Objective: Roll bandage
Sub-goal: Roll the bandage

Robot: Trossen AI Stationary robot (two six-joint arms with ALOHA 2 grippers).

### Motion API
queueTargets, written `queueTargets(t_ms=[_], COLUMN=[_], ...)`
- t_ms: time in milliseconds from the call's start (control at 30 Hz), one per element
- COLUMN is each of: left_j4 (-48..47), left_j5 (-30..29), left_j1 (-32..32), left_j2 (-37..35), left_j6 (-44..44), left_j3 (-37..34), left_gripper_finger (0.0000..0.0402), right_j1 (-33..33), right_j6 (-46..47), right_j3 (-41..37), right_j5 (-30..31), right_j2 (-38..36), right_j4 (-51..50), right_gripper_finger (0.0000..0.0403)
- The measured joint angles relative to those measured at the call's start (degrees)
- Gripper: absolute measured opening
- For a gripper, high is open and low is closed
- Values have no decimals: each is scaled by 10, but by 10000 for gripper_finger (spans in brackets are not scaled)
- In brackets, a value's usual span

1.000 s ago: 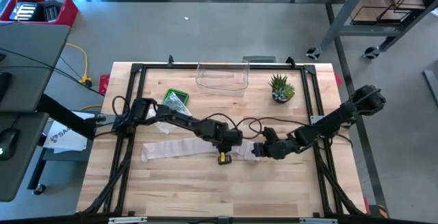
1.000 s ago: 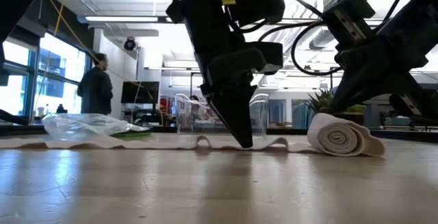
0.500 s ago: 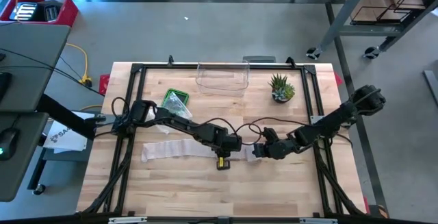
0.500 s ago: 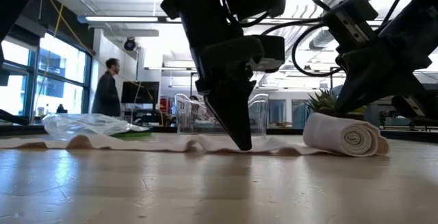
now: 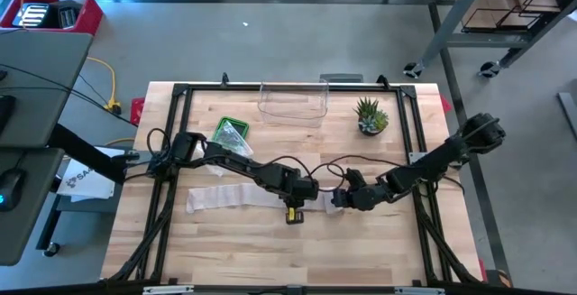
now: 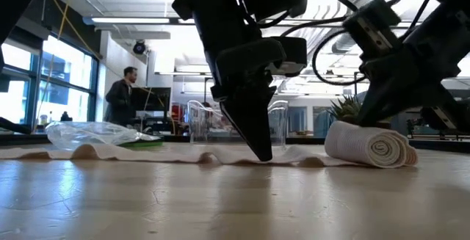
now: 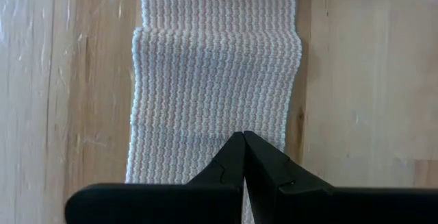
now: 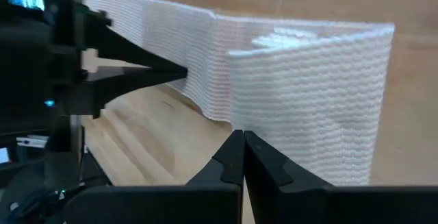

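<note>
I see my left gripper (image 6: 261,154) clenched, tip pressing the flat bandage (image 5: 230,195) strip onto the table (image 5: 361,250). My right gripper (image 5: 335,199), also clenched empty, rests against the rolled end (image 6: 369,145) beside it.

1 bandage (image 5: 236,194), 1 plant (image 5: 370,115), 1 clear bin (image 5: 291,102), 2 arms

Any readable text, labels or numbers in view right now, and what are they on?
"SA...": dark letters on the white sheet beside the table's left edge; the rest is hidden or too small to read.
Green packet on the table: print too small to read.
Bandage: no text visible.
</note>
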Motion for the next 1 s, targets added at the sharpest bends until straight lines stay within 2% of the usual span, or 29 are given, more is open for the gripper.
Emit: queueTargets(t_ms=[167, 400, 500, 633, 800, 1000], left_j4=[11, -23, -54, -64, -70, -69], left_j5=[-1, 1, 4, 34, 65, 62], left_j1=[0, -2, -2, -1, -14, -33], left_j2=[0, 0, -1, -1, -1, -1], left_j6=[-7, -26, -59, -85, -104, -116], left_j3=[0, 0, 1, 1, 1, 1], left_gripper_finger=[0, 0, 0, 0, 0, 0], right_j1=[-1, -3, -3, -5, -5, -6], right_j6=[13, 9, 9, 16, 27, 34], right_j3=[0, 1, 1, 1, 1, 0], right_j5=[14, -3, -3, 0, 14, 36], right_j2=[42, 41, 41, 41, 41, 41], right_j4=[47, 25, 21, 19, 18, 37], right_gripper_finger=[0, 0, 0, 0, 0, 0])
